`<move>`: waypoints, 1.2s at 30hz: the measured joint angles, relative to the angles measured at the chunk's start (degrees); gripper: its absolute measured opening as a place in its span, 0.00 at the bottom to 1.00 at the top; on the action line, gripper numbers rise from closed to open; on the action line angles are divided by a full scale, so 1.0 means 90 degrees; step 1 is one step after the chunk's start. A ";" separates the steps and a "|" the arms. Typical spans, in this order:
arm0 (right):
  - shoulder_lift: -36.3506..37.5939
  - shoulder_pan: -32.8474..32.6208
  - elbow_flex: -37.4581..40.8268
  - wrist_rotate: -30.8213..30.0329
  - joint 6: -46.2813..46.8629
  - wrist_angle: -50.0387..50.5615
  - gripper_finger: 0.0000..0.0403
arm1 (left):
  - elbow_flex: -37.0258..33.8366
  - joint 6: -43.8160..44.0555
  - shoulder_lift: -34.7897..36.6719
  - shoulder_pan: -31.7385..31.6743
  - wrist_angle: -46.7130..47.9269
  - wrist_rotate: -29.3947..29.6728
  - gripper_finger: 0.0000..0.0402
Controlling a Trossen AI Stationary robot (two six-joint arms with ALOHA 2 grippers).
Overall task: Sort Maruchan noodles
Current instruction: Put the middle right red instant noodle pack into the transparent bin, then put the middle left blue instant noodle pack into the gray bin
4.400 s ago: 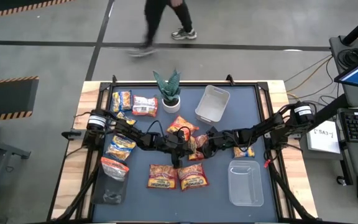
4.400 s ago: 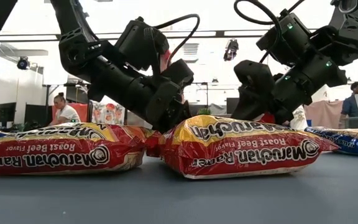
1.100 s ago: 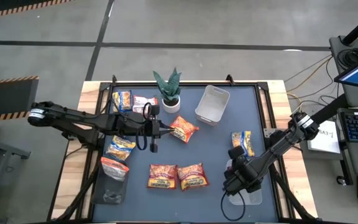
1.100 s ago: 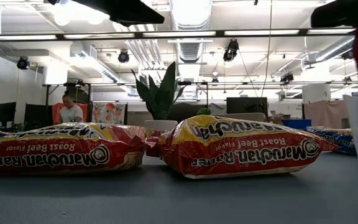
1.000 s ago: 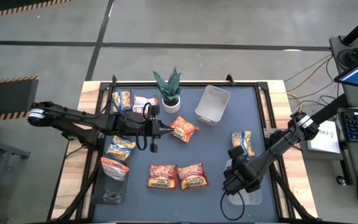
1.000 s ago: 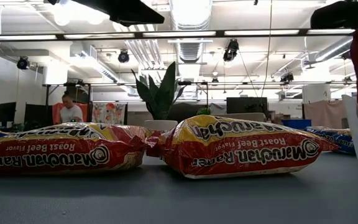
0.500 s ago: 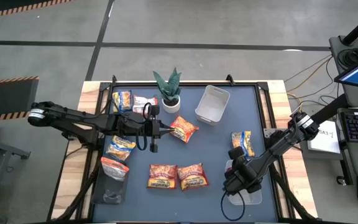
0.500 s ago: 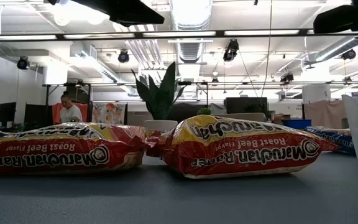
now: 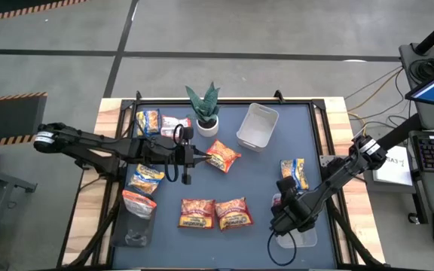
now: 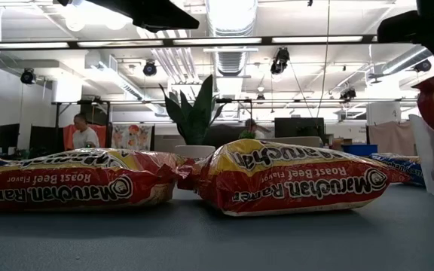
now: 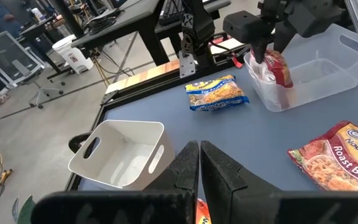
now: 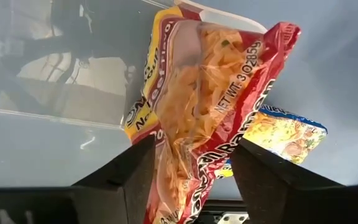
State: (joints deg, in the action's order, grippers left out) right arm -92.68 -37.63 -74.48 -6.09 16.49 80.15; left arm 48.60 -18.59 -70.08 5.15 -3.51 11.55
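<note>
Maruchan noodles packet hangs between the right gripper's parted fingers over the clear bin — drop under way; next, lift clear — left gripper clenched empty near the table's middle

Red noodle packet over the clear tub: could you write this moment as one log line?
right gripper: red packet between its fingers, at clear bin | left gripper: shut, mid-table | step: drop-off

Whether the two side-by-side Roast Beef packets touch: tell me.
Touching. The low view shows the left packet and the right packet with end seams pressed together; the high view shows no gap.
</note>
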 joint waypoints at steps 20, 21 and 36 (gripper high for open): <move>0.0592 0.0049 -0.0758 -0.1524 0.1033 0.0346 0.48 | 0.0000 0.0109 0.0000 0.0000 0.0045 0.0000 0.00; 0.0665 0.0090 -0.0769 -0.1753 0.1199 0.0298 0.48 | 0.0000 0.0135 0.0000 0.0000 0.0069 0.0000 0.00; 0.2588 0.0286 0.0720 -0.3659 0.0237 -0.3004 0.48 | 0.0000 0.1676 -0.0002 0.0000 0.1273 0.1900 0.00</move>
State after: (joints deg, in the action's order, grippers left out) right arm -69.39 -35.05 -68.00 -39.02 18.62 53.12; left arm 48.60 -3.51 -70.11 5.15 7.95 28.65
